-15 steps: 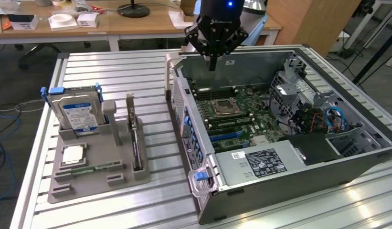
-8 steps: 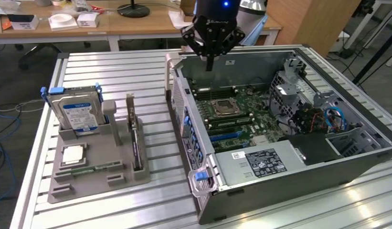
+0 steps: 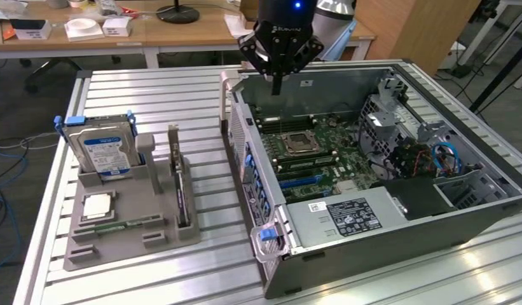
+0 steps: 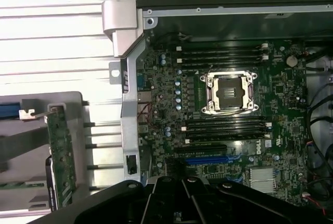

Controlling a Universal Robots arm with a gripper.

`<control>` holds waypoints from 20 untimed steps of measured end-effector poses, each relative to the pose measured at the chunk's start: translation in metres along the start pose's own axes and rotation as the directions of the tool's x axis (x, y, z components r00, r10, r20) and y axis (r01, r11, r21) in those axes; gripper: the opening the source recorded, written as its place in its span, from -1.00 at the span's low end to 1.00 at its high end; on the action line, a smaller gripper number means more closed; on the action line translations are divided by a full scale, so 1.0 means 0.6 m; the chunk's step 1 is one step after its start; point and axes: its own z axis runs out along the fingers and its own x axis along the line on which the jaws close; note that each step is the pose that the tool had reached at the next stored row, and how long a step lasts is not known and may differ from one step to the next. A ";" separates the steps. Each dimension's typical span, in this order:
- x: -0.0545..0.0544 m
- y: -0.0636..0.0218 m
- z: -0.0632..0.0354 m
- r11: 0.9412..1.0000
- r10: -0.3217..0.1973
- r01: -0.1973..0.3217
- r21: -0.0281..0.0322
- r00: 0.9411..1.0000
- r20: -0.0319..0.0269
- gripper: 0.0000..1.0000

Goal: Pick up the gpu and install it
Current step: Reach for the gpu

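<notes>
Black and marked ROBOTIQ in pale letters, the pincer (image 3: 276,84) hangs at the upper middle of the exterior view, above the far edge of the open case (image 3: 413,235). Its fingers are drawn narrow and hold nothing. In the wrist view its body is cut off by the frame edge.

At the exterior view's left, well apart from the pincer, the gpu (image 3: 177,184) stands on edge in a slot of the grey holder (image 3: 116,244), seen almost edge-on, so its faces are hard to make out. Beside it in the holder stands a drive (image 3: 103,149) with a blue-and-white label; the print is too small to read. The holder lies on the ribbed aluminium worktop (image 3: 159,279), just beside the case.

Inside the case the green board (image 3: 329,159) lies bare, with a metal socket (image 3: 299,143) near its middle and a blue slot (image 4: 205,160) below it. The supply (image 3: 356,216) at the lower middle carries a black label with white text and a small white sticker, neither legible. White lettering on the board near the blue slot cannot be read with certainty.
</notes>
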 end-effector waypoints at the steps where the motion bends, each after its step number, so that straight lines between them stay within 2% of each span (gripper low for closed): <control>1: 0.001 0.000 0.000 1.000 0.000 0.000 0.000 1.000 0.000 -0.79; 20: 0.021 -0.002 0.000 1.000 0.000 0.000 0.000 1.000 0.000 -0.79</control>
